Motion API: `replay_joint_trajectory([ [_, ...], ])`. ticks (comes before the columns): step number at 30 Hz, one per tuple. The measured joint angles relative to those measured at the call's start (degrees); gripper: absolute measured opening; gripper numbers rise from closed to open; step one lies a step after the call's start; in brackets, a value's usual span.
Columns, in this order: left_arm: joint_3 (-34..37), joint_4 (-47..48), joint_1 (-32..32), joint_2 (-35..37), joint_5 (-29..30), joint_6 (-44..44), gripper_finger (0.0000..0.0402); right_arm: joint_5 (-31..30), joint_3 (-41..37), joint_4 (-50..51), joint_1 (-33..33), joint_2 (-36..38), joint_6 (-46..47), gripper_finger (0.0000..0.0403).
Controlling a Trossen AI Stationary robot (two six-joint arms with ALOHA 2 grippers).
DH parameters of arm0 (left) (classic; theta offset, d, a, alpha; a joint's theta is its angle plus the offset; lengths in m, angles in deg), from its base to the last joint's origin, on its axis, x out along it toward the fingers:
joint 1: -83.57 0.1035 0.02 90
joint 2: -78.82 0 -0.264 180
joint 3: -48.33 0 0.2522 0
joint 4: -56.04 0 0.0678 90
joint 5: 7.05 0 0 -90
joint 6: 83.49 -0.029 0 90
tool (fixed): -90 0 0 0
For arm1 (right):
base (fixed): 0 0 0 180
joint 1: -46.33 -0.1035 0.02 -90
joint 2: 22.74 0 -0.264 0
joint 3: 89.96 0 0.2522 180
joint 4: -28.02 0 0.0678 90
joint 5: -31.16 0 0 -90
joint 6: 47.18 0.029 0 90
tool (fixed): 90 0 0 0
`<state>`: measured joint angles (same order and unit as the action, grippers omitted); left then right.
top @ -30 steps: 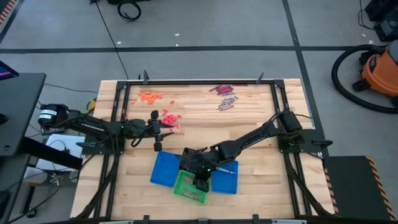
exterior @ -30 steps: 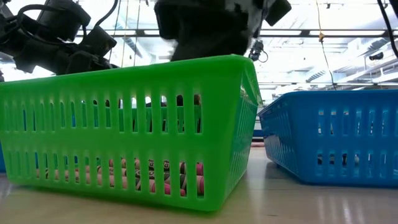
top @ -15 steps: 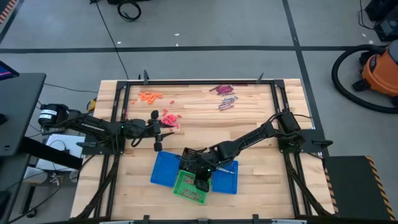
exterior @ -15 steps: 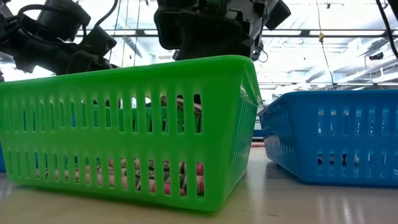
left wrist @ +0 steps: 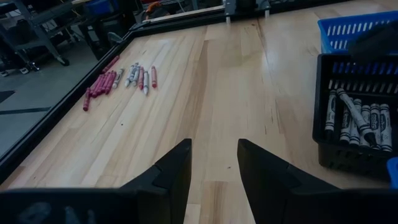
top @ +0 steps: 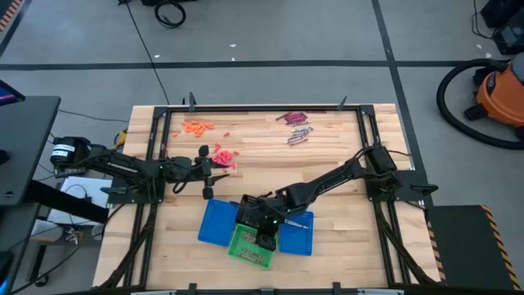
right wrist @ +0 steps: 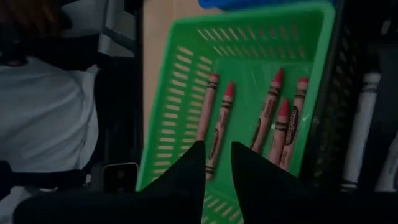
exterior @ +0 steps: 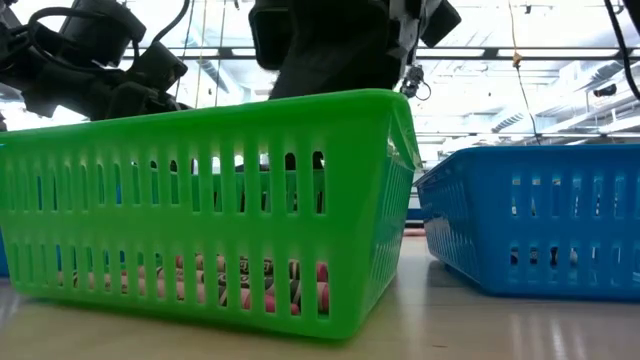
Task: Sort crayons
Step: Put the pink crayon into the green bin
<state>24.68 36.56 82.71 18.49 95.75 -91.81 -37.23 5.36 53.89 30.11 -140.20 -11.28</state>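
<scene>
Several red crayons [right wrist: 273, 118] lie flat on the floor of the green basket [right wrist: 180, 74], and they also show through its lower slots [exterior: 240, 280]. My right gripper [right wrist: 217, 146] hangs open just above them with nothing between its fingers; in the high view it [top: 264, 233] stands over the green basket [top: 248, 250]. On the far part of the table lie loose maroon crayons [left wrist: 99, 84], grey crayons [left wrist: 134, 74], orange crayons [top: 196, 126] and pink ones [top: 223, 156]. My left gripper [left wrist: 214, 144] waits open at the table's left, over bare wood.
A black basket [left wrist: 354, 124] holding grey crayons stands just beyond the green one. Blue baskets [top: 214, 223] [top: 297, 235] flank it on either side; one blue basket [exterior: 540, 220] shows at the right of the low view. Bare wood stretches between the baskets and the loose crayon piles.
My right gripper has opened above the green basket while staying in place. Half a second ago a reddish stick showed behind the basket's upper slots in the low view; it no longer shows there.
</scene>
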Motion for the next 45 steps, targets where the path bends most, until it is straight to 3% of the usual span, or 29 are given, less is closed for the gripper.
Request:
replay_joint_trajectory([
  [6,0.0,0.0,0.0,0.0,0.0,0.0,0.0141,-1.4,0.0,4.5,1.6,3.4,-5.4,0.0083],
  [10,0.0,0.0,0.0,0.0,0.0,0.0,0.0141,-8.1,0.0,12.0,3.6,6.4,-10.4,0.0083],
  [13,0.0,0.0,0.0,0.0,0.0,0.0,0.0141,-16.6,0.0,16.6,5.2,9.7,-14.1,0.0083],
  [18,0.0,0.0,0.1,0.0,0.0,-0.3,0.0141,-40.1,0.0,29.0,8.0,13.2,-19.3,0.0083],
  [20,0.0,0.0,0.1,0.0,0.0,-0.3,0.0141,-44.5,0.0,33.7,9.7,13.4,-22.9,0.0082],
  [35,0.0,-0.1,0.2,0.0,0.0,-1.6,0.0141,-42.5,-11.1,36.5,26.0,12.6,-51.6,0.0082],
  [45,0.0,-0.1,0.2,0.0,0.0,-1.9,0.0141,-38.1,-13.1,33.8,35.3,12.6,-57.3,0.0092],
])
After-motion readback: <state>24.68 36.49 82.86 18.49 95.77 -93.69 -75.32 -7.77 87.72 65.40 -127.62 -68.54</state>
